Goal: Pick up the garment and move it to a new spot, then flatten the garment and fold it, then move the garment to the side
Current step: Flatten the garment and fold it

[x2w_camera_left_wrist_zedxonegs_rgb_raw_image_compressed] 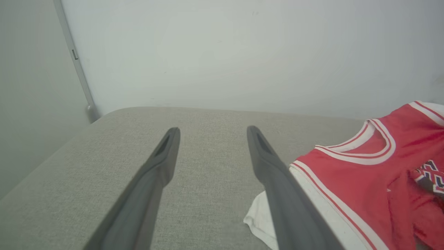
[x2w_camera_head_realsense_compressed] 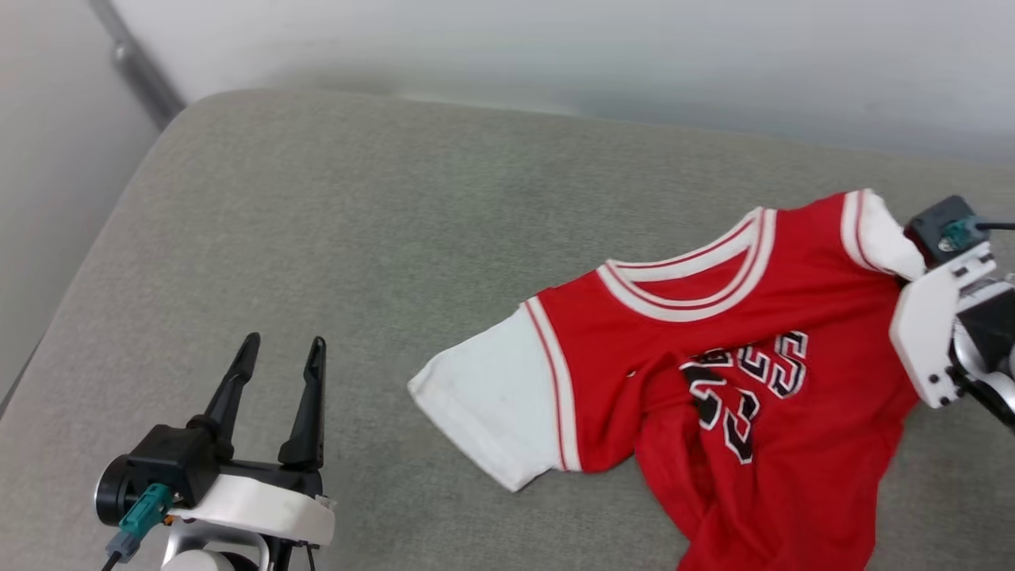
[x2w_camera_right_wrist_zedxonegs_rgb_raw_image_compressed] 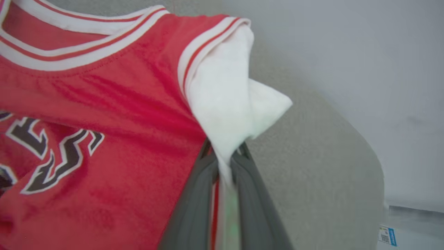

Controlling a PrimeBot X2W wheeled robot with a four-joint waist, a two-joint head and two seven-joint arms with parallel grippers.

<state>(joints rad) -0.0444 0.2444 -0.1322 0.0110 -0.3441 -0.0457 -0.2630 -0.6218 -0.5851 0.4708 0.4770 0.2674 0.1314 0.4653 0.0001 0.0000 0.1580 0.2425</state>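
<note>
Right tool (x2w_camera_right_wrist_zedxonegs_rgb_raw_image_compressed: 224,154) clenched on sleeve (x2w_camera_right_wrist_zedxonegs_rgb_raw_image_compressed: 222,100) of jersey (x2w_camera_head_realsense_compressed: 674,333), right edge of cushion (x2w_camera_head_realsense_compressed: 317,238). I'd expect the thin pinch to slip on lifting. Left tool (x2w_camera_head_realsense_compressed: 281,353) released.

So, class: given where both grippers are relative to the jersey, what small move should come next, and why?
Probably lift the right gripper slightly. Its jaws are pinched shut on the white sleeve of the garment, whose body lies crumpled on the grey cushion. The left gripper hangs open, apart from the cloth.
</note>
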